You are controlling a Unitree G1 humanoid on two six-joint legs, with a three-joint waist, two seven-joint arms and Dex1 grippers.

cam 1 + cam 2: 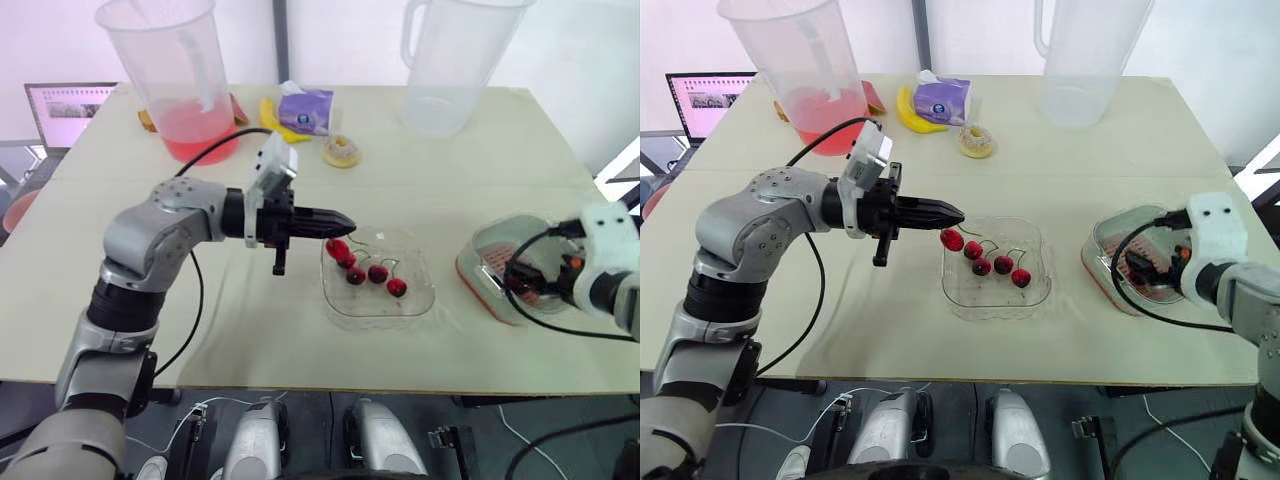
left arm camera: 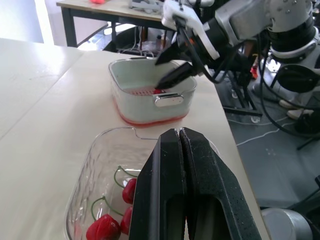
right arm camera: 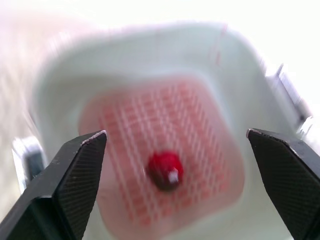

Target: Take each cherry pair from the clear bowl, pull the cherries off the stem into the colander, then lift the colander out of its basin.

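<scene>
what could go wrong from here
The left tool is shut close above the cherries in the clear bowl; whether it pinches a stem is unclear, so it may come away empty. The basin sits near the table edge; a bump from the open right tool might slide it.

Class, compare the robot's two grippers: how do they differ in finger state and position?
The left gripper has fingers shut; the right gripper has them spread wide. The left is at the clear bowl; the right hangs over the colander, which holds one cherry. Both have black fingers.
</scene>
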